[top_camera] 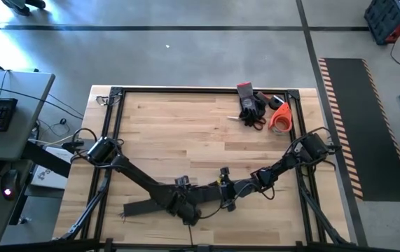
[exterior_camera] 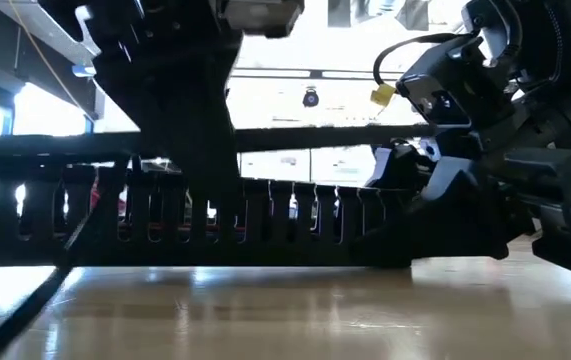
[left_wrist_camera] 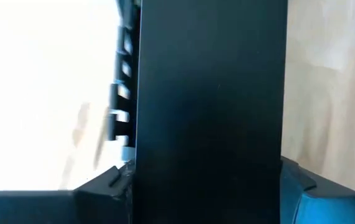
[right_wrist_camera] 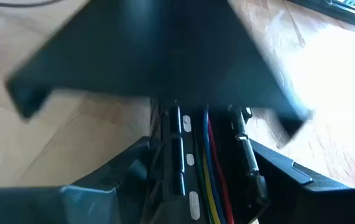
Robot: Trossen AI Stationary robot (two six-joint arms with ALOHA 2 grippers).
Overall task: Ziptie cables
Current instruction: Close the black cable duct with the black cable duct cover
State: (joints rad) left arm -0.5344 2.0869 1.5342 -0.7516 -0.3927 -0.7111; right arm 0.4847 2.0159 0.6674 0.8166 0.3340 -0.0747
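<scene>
A long black slotted duct [exterior_camera: 265, 215] lies along the table's near edge, with thin red, blue and yellow cables [right_wrist_camera: 213, 168] running inside it. A flat black cover strip [left_wrist_camera: 211, 93] sits just above the duct, level with it in the low view [exterior_camera: 55, 145]. My left gripper [top_camera: 184, 204] is shut on this cover near the duct's middle. My right gripper [top_camera: 229, 190] is shut on the duct near its right end [exterior_camera: 405, 190]. The cover's end [right_wrist_camera: 158, 56] hangs blurred over the duct ahead of the right gripper. My left gripper pinches the cover strip by its two long edges [left_wrist_camera: 141, 155] between its fingers [left_wrist_camera: 102, 193]. The fingers come steeply from above and lie across the strip. The strip stays level, a little above the duct. My right gripper has the duct's two slotted side walls [right_wrist_camera: 165, 155] between its fingers [right_wrist_camera: 109, 186], near the duct's right end. The fingers slant down from the table's right and lie along the duct. The duct rests on the table.
Black gloves [top_camera: 252, 105], a red-handled tool [top_camera: 256, 122] and an orange tape roll [top_camera: 281, 119] lie at the table's far right corner. A black rail frame [top_camera: 207, 89] borders the table. Bare wood [top_camera: 178, 133] fills the middle.
</scene>
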